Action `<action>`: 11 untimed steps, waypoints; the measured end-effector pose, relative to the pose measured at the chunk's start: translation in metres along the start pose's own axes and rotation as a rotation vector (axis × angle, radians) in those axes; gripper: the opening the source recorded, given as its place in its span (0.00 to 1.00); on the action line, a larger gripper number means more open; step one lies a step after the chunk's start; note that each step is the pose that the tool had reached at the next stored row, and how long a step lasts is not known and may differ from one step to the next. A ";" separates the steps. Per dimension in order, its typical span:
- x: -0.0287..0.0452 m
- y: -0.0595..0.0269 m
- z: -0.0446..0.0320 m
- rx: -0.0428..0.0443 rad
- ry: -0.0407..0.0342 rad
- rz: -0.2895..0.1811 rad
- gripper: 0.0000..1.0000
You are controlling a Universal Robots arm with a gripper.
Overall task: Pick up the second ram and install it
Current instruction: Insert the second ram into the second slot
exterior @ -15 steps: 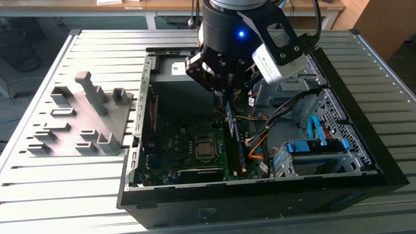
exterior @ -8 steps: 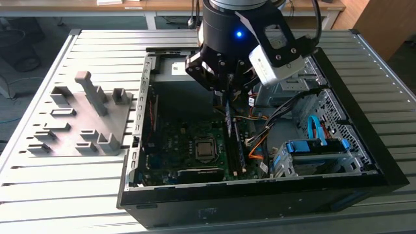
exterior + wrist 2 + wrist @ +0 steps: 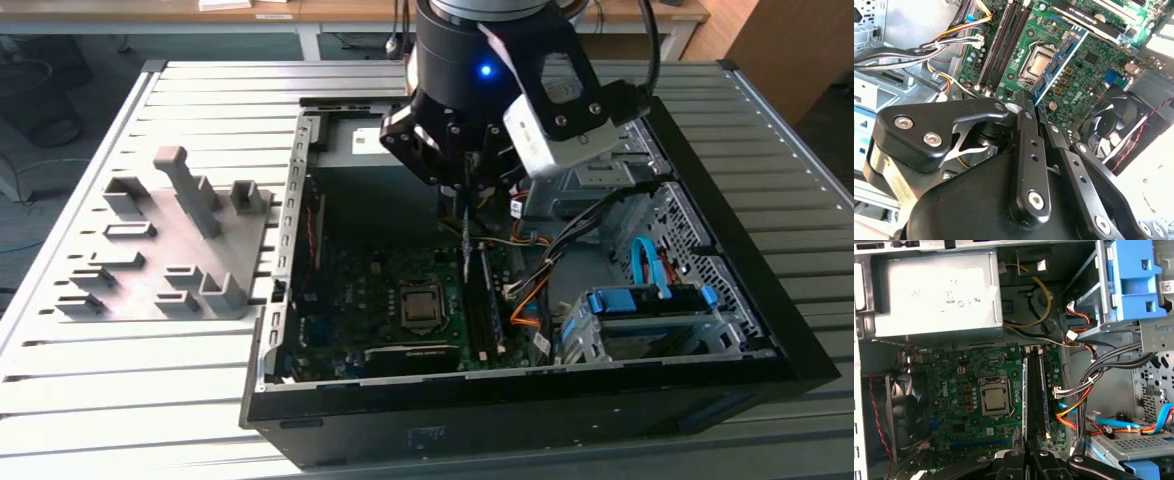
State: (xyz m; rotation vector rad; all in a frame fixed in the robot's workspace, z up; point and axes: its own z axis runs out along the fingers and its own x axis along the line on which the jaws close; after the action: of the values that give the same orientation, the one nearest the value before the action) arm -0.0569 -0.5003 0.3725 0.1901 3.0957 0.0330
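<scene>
Open black metal computer case [image 3: 798,372] lies flat, with the dark robot arm [image 3: 481,50] pointing straight down into it. The black two-finger gripper [image 3: 1033,102] is pinched tight on the thin blue-green ram stick [image 3: 1060,56], which sits over the black memory slots [image 3: 1045,400]. Can't tell if they're touching.

We see the arm [image 3: 481,50] cut off by the exterior view's top edge. In the second wrist view the gripper [image 3: 1033,104] hides the held end of the ram [image 3: 1061,60] and 1 corner of the fan [image 3: 1119,120]. In the first wrist view the bottom edge cuts the gripper off.
</scene>
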 end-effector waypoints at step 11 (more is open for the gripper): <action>-0.0001 0.0000 0.0002 0.0035 -0.0022 0.092 0.14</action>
State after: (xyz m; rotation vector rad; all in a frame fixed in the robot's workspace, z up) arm -0.0568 -0.5004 0.3723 0.3328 3.0827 0.0301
